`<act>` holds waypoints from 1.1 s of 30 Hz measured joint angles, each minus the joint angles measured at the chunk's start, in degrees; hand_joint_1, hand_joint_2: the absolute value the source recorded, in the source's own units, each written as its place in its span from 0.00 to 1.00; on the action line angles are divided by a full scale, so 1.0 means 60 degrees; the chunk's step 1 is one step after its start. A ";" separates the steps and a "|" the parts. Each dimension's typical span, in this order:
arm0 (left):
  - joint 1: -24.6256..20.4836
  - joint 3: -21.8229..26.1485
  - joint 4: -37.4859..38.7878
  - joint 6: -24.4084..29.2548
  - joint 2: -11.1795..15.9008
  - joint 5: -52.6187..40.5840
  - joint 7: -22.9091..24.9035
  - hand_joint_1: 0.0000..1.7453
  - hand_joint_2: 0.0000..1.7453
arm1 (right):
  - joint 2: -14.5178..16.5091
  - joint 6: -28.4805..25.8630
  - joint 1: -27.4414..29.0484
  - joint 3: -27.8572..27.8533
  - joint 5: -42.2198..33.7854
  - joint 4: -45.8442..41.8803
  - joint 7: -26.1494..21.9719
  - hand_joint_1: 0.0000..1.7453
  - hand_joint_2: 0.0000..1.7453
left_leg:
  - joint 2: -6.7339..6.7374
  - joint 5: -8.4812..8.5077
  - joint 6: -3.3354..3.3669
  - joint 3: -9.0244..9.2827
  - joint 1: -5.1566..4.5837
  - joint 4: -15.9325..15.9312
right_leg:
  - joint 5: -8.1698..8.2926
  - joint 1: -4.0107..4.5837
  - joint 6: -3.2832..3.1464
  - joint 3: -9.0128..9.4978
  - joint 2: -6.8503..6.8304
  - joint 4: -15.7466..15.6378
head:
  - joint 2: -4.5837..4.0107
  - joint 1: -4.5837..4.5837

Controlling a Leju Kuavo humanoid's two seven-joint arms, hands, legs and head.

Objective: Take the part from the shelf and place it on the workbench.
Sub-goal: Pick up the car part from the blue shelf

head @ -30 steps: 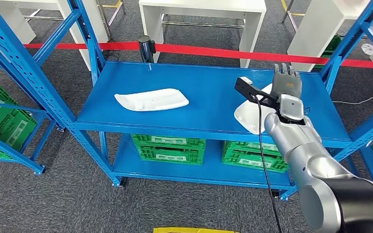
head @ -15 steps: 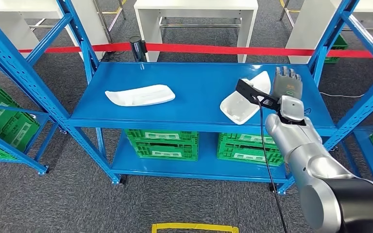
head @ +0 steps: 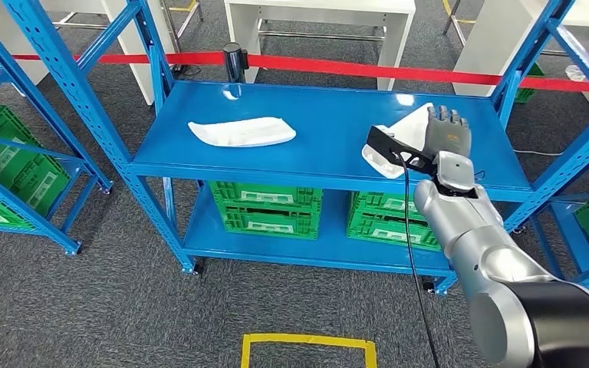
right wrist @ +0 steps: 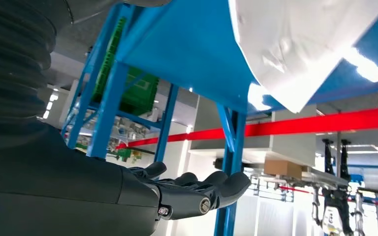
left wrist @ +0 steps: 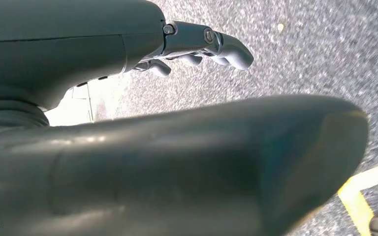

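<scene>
Bare blue top of the shelf (head: 330,146) lay open between the left white part (head: 241,132) and the right white part (head: 406,130), wide enough for a hand. The right hand (head: 446,132), empty with fingers apart, stood just beside the right part. Blue uprights (head: 541,54) hemmed the far right corner.

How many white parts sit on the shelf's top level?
2: one white part lies left of centre; the other white part lies at the right, partly behind the right hand.
</scene>
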 joint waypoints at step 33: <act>0.0044 0.0262 0.0004 0.0122 -0.0020 0.0318 0.1172 0.00 0.00 | 0.0079 0.0286 0.0185 0.0000 -0.0186 -0.0001 -0.0054 0.00 1.00 | -0.0021 0.0744 -0.0353 -0.0767 -0.0039 0.0029 | 0.0552 0.0092 -0.0356 0.1593 -0.0008 -0.1936 | 0.0000 0.0034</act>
